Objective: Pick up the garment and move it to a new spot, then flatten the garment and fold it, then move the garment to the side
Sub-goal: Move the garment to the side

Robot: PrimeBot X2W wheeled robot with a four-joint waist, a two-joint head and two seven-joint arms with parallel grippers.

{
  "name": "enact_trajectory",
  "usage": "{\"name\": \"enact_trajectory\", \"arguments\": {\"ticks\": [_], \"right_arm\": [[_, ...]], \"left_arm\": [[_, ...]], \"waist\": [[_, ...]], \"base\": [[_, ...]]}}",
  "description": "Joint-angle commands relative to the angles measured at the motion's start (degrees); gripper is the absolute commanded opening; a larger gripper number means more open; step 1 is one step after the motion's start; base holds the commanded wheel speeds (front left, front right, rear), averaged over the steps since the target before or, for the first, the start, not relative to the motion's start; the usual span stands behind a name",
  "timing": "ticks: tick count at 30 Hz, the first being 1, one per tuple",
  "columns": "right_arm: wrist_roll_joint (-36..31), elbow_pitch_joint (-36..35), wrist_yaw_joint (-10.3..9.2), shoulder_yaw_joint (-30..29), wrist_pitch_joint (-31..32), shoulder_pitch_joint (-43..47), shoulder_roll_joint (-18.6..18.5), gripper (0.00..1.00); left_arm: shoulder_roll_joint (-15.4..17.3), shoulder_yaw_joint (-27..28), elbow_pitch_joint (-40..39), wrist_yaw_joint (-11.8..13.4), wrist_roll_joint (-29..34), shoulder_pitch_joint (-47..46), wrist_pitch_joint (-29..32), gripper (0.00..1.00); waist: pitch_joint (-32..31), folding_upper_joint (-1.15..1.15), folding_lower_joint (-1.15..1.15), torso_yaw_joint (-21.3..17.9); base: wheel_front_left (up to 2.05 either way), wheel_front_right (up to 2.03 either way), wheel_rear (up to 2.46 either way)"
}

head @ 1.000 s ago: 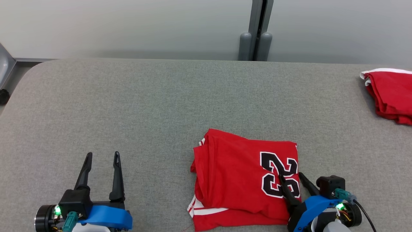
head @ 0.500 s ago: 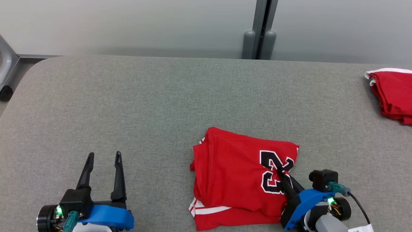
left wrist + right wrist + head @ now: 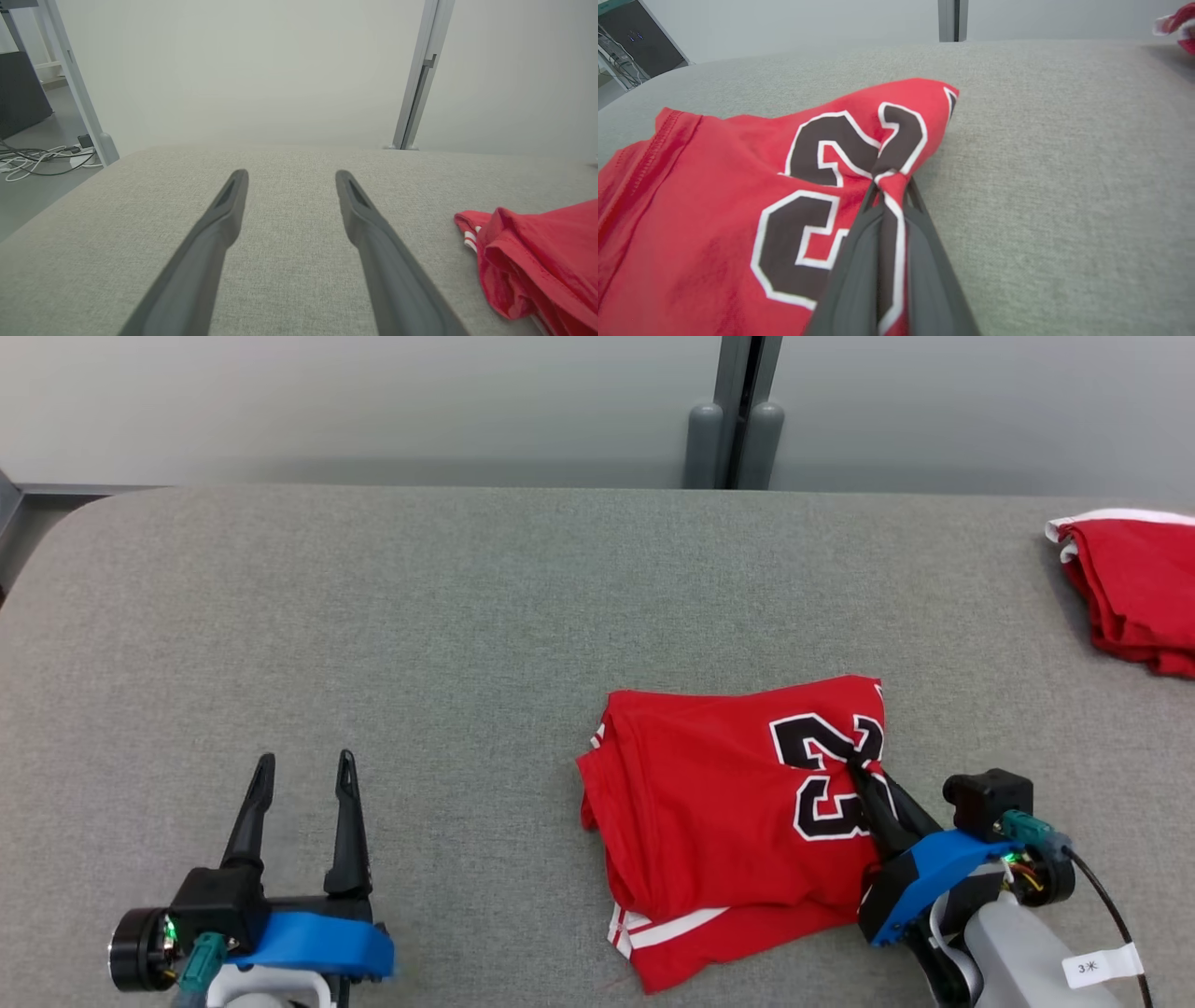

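A: Now, from the head view: finds the garment (image 3: 728,821) folded into a rough red block on the table (image 3: 467,616), right of centre and near the front edge.

B: Yes, and caught by the right gripper (image 3: 861,773), pressed together on a tuck of cloth in the black number (image 3: 826,784), close to the block's right border. Finds the left gripper (image 3: 306,761) spread wide, holding nothing, well apart at the lower left.

A: Handles how, though?

B: Probably light, soft and limp. Likely to sag and slip apart layer by layer if hauled from one pinch. Better to take hold through all the layers at a border, or to drag low across the table.

A: Room to move?

B: Plenty of bare table to the left and behind. Less to the far right, with a second red garment (image 3: 1134,588) lying at that edge.

A: Then the left wrist view.

B: Looks along two parted fingers (image 3: 224,219) over bare table, with the garment's bunched left border and its white stripes (image 3: 468,239) off to the right.

A: And the right wrist view?

B: Shows both fingers closed on a raised ridge of cloth, with the number puckered around it and the rest lying low. Leaves open table to the right.
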Motion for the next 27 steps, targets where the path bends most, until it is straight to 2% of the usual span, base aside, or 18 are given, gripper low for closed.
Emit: {"name": "enact_trajectory", "arguments": {"ticks": [1,5,12,21,27], "right_arm": [[-0.5,-0.5,0.01,-0.1,-0.3,-1.1,-0.9,0.0],[-0.5,-2.3,0.0,-1.1,-0.3,-1.8,-2.4,0.0],[-0.1,-5.5,0.01,-4.6,-0.3,-2.5,-4.0,0.0],[-0.7,-9.3,0.0,-9.4,-0.3,-1.1,-3.8,0.0],[-1.3,-11.4,0.01,-11.6,-0.3,0.5,-4.1,0.0]], "left_arm": [[0.0,-0.2,-0.5,0.1,-0.1,-1.2,-0.2,1.0],[-0.1,-0.2,-1.6,-0.2,-0.2,-2.4,-0.2,1.0],[0.2,0.3,-3.1,-0.6,0.7,-5.1,-0.2,1.0],[1.6,-0.1,-4.2,-1.0,1.8,-9.0,-0.2,1.0],[1.8,-0.3,-4.6,-1.0,2.3,-10.1,-0.2,1.0]], "waist": [[0.4,0.0,0.0,-0.2],[2.7,0.0,0.0,-2.1],[7.1,0.0,0.0,-8.3],[11.5,0.0,0.0,-17.0],[12.5,0.0,0.0,-19.0]], "base": [[0.0,0.0,0.0],[0.0,0.0,0.0],[0.0,0.0,0.0],[0.0,0.0,0.0],[0.0,0.0,0.0]]}}
